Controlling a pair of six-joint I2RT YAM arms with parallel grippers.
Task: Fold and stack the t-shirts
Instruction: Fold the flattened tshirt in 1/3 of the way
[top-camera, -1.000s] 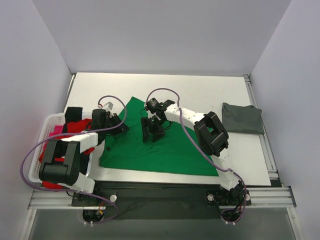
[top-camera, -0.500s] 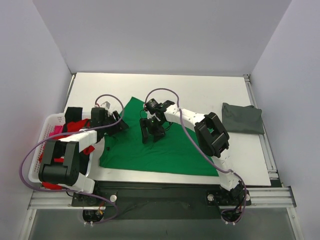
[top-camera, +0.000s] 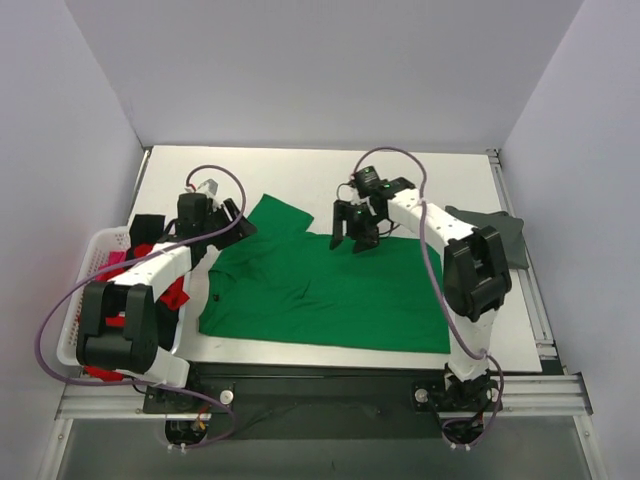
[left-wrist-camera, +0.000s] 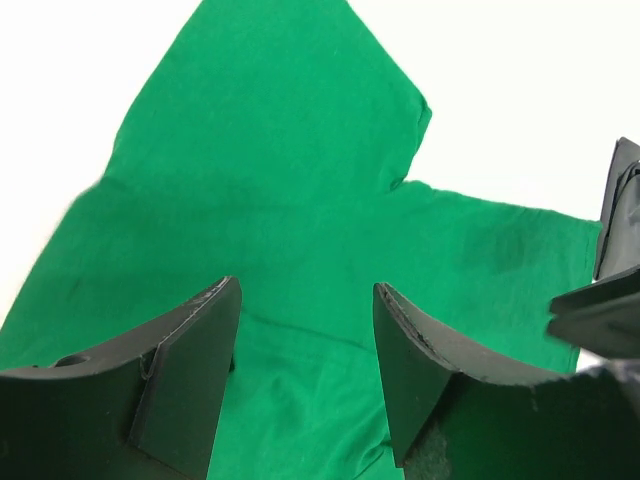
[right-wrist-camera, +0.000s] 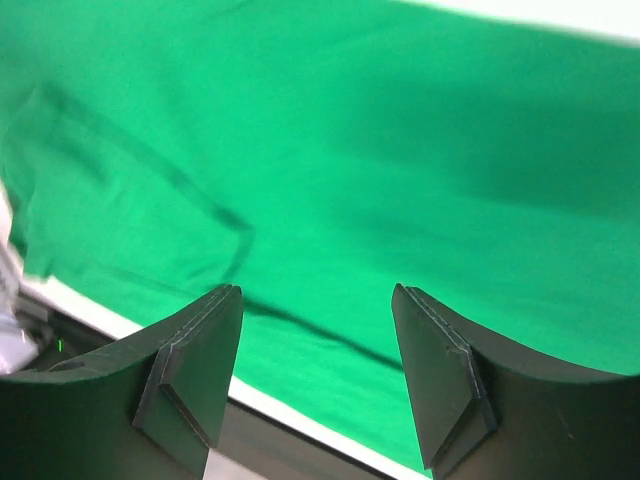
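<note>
Your right gripper (top-camera: 357, 232) has dragged the green fabric t-shirt (top-camera: 320, 290) flat for folding; it and the left gripper (top-camera: 232, 222) gape empty.

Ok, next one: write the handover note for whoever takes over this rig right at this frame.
Left gripper: open, empty, over the green t-shirt, by its sleeve.
Right gripper: open, empty, over its far edge.
The green t-shirt lies spread on the table, unfolded.
Done: one grey shirt lies folded at the right.
Left: fold the green one, stack it, then the clothes in the white basket.
</note>
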